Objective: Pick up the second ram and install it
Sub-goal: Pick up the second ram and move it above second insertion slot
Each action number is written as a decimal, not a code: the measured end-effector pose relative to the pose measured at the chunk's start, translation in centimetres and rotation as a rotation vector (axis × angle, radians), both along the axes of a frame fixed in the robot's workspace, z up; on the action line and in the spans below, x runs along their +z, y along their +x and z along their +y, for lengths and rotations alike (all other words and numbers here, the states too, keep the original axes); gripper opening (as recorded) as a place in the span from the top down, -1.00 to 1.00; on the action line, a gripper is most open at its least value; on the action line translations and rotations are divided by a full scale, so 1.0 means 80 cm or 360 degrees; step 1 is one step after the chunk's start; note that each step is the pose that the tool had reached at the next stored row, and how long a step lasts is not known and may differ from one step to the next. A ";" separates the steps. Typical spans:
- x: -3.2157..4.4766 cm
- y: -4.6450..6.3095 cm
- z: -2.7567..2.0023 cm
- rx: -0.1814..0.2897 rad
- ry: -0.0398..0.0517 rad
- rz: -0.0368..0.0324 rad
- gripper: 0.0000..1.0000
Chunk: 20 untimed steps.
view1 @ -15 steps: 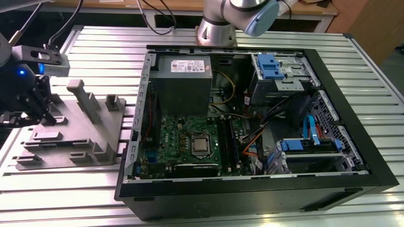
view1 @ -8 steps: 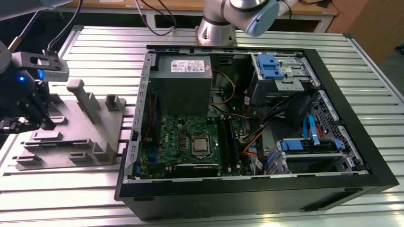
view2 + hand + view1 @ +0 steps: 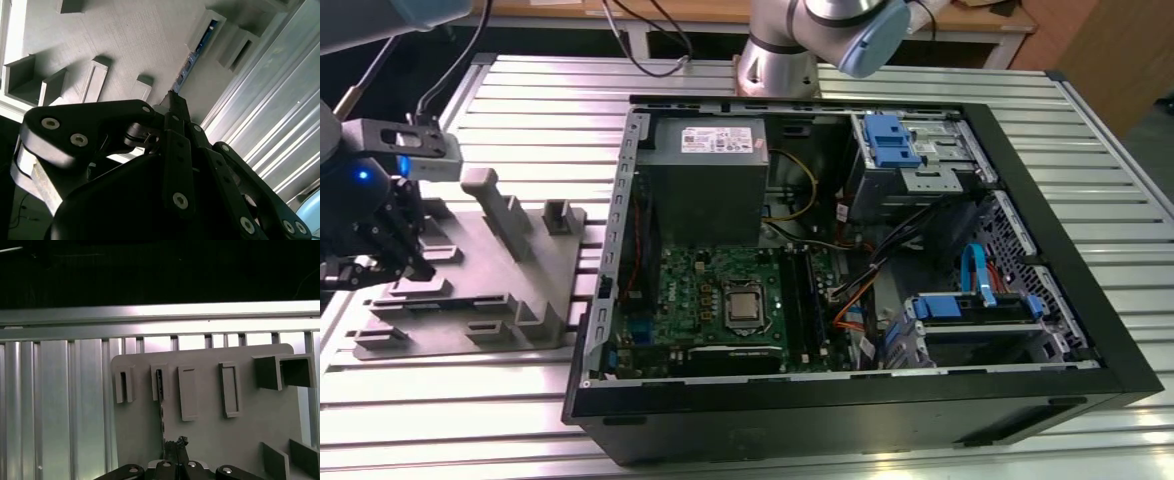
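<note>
While the second ram (image 3: pixel 161 415) stands on edge in a slot of the grey fixture tray (image 3: pixel 215 440) on the desk, the gripper (image 3: pixel 176 442) is above its middle. I cannot tell if the jaws are closed on it. I think a crooked grip could jam the stick in the slot. One blue face with its chips shows at a slant.

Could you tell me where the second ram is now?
The second ram stands on edge in a slot of the grey fixture tray at the exterior view's left, ahead of the claw in both wrist views.
</note>
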<state>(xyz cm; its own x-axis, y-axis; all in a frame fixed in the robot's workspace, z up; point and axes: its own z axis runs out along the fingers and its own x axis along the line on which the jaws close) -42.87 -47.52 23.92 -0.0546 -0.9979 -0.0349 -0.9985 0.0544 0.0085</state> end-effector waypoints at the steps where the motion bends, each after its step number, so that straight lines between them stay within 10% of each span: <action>1: -0.0015 -0.001 -0.0002 0.0001 0.0000 0.0000 0.80; 20: -0.0289 -0.003 -0.0089 0.0029 0.0000 0.0000 0.80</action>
